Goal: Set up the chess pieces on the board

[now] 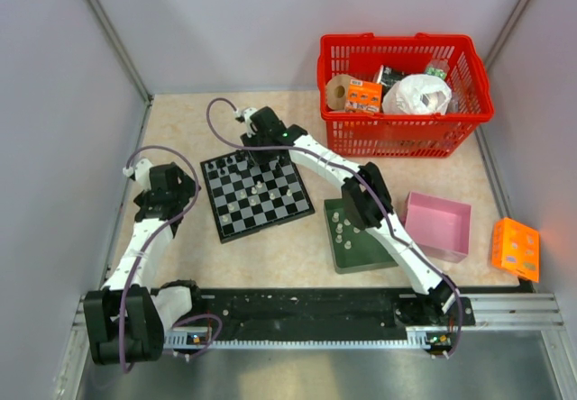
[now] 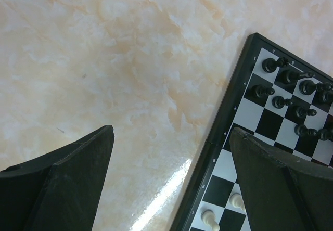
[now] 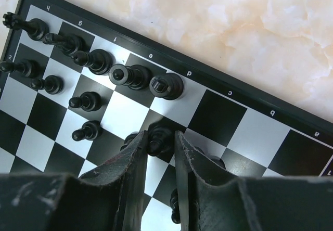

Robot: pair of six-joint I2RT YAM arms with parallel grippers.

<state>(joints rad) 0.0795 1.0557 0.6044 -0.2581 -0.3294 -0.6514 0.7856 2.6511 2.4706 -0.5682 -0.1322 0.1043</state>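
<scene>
one black piece (image 3: 158, 143) sits pinched in my right tool (image 3: 161, 136) over the far rows of the board (image 1: 236, 213), so i'd lower it straight, centred on its square, and let go only once it stands. tight black neighbours (image 3: 130, 77) crowd close and could topple. my left tool (image 2: 171, 132) hangs spread wide over the desk (image 2: 104, 43) beside the board, and whitish pieces (image 1: 341, 229) wait on the green tray (image 1: 365, 254).
</scene>
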